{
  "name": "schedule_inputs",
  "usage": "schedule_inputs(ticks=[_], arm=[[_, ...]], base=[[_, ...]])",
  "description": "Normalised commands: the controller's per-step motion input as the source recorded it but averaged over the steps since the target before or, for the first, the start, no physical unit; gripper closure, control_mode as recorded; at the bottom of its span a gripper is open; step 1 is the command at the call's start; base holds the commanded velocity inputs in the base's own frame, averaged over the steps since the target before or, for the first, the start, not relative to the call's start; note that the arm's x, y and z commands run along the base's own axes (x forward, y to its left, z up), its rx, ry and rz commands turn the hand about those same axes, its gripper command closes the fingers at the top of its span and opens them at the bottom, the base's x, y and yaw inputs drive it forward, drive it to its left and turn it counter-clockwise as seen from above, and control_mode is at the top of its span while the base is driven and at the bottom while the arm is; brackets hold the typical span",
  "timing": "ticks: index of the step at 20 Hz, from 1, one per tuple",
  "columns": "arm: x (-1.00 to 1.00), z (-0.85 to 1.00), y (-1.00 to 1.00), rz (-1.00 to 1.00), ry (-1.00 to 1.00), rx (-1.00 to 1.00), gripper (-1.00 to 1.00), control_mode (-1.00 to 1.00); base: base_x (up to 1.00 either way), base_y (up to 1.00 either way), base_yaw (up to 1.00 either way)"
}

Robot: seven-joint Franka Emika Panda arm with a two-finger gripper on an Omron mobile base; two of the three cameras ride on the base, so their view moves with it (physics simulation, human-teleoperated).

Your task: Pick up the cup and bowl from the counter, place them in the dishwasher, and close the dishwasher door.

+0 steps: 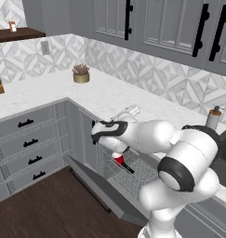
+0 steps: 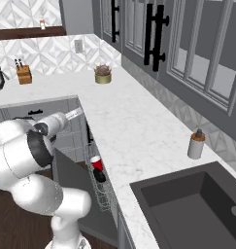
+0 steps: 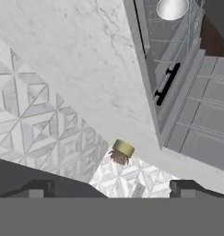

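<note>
The red cup (image 1: 118,160) stands in the grey wire rack of the open dishwasher (image 1: 133,179), also seen as the cup (image 2: 95,163) from the right. The black bowl (image 1: 127,167) lies right beside it in the same rack, low and dark (image 2: 100,176). The dishwasher door (image 1: 103,186) hangs down, open, toward the wood floor. My gripper (image 3: 112,189) is open and holds nothing. It hovers at the counter's front edge (image 1: 96,131), above and left of the rack, facing along the white marble counter (image 3: 72,60).
A potted plant (image 1: 81,74) sits at the counter's back. A grey soap dispenser (image 2: 195,144) stands by the dark sink (image 2: 187,204). Grey drawers with black handles (image 1: 28,144) flank the dishwasher on the left. A knife block (image 2: 24,74) is far left.
</note>
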Motion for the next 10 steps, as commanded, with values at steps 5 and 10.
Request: schedule_inputs(ticks=[5, 10], arm=[[-0.21, 1.0, 0.02, -0.13, 0.12, 0.0, -1.0, -1.0], [-0.4, 0.96, 0.0, -0.15, 0.65, -0.15, -1.0, -1.0]], base=[[0.0, 0.0, 0.0], [0.0, 0.0, 0.0]])
